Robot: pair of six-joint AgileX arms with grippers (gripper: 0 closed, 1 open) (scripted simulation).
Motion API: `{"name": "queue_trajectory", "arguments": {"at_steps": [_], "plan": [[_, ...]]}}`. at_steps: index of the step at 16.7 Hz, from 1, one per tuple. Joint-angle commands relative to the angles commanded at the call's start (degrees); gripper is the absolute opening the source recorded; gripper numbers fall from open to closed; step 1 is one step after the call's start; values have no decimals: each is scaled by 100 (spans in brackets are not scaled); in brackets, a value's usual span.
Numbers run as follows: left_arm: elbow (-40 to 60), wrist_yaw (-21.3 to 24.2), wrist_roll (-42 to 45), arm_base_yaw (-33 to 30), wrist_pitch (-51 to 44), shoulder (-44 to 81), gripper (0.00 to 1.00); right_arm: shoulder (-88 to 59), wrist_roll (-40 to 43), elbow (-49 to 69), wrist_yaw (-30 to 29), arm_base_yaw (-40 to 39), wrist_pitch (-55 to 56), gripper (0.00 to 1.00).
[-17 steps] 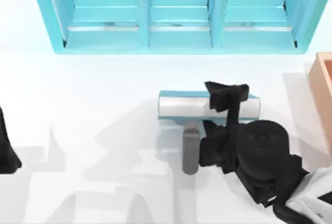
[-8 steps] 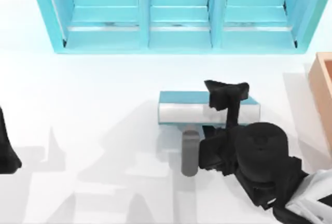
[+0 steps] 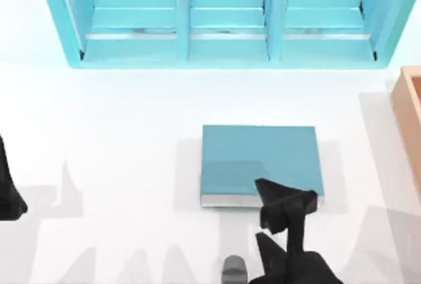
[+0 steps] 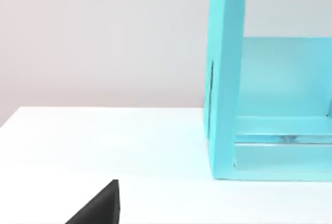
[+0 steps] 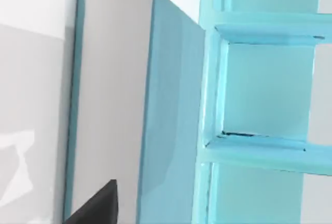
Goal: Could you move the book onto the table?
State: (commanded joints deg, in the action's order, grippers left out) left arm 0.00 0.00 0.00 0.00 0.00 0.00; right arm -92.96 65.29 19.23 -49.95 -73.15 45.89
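White bench fills the top view, with a light-blue shelf unit along its far edge and a tan wooden box at its right edge. Book: lies flat, cover up, on the open bench, its near page edge just ahead of the right pincer, well apart from the shelf unit beyond it. Right pincer: sits at the book's near right corner, overlapping that corner as seen from above; whether its fingers touch the book, or how far apart they stand, cannot be told from these views. Left pincer: parked at the bench's left edge, far from the book and from the right pincer (finger spacing likewise cannot be told).

Step in hand, as a judgement: the book appears to be set down on the bench already, all three shelf compartments standing empty, so the task looks essentially complete and the release or retreat is what remains. Next move calls for the right pincer to clear the book without dragging its corner, drawing back toward the bench's near edge.

Views compared: the top view gives the book's flat pose and its gap from the shelf; the right wrist view adds the book's pale page edge seen along its length, with the shelf compartments behind. The left wrist view shows a shelf end wall and bare bench.
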Motion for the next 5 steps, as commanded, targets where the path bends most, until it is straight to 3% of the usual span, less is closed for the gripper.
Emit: {"name": "queue_trajectory", "arguments": {"at_steps": [3, 5], "plan": [[0, 0, 0, 0, 0, 0, 100, 506, -478, -251, -654, -674, -430, 100], [0, 0, 0, 0, 0, 0, 100, 646, -615, -295, -796, -820, -521, 100]]}}
